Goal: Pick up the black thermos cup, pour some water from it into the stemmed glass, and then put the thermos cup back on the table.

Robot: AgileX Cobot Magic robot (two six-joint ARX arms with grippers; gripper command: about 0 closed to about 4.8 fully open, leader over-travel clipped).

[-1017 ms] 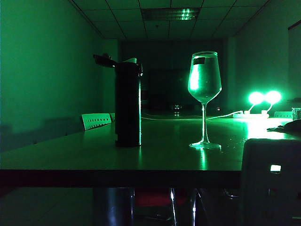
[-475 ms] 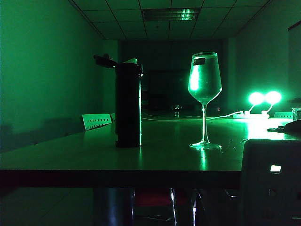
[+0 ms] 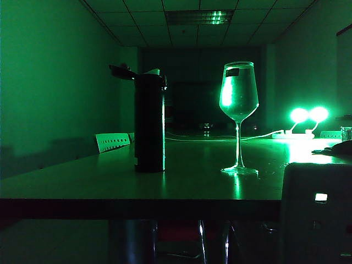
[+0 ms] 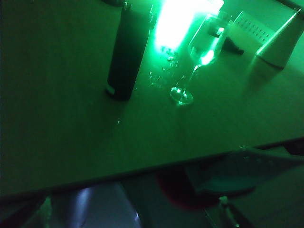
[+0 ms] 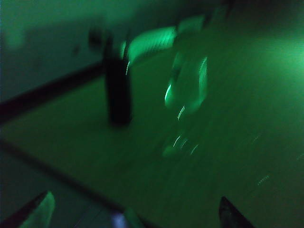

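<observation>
You have a dim room washed entirely in green, lit mainly by 2 glaring lamps [image 3: 309, 114] at the far right of the table [image 3: 110, 181], plus a faint ceiling panel [image 3: 201, 16]. The stemmed glass [image 3: 238, 99] catches a bright highlight and throws a glint onto the glossy tabletop, while the black thermos cup [image 3: 149, 124] reads as a near silhouette with 1 thin lit edge. Your left wrist view is sharp enough but blown out to white behind the glass; your right wrist view is heavily motion-blurred and dark.

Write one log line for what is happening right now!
thermos cup: upright on table, untouched | stemmed glass: upright beside it | left gripper: fingers apart, empty | right gripper: fingers apart, near table edge, empty
</observation>
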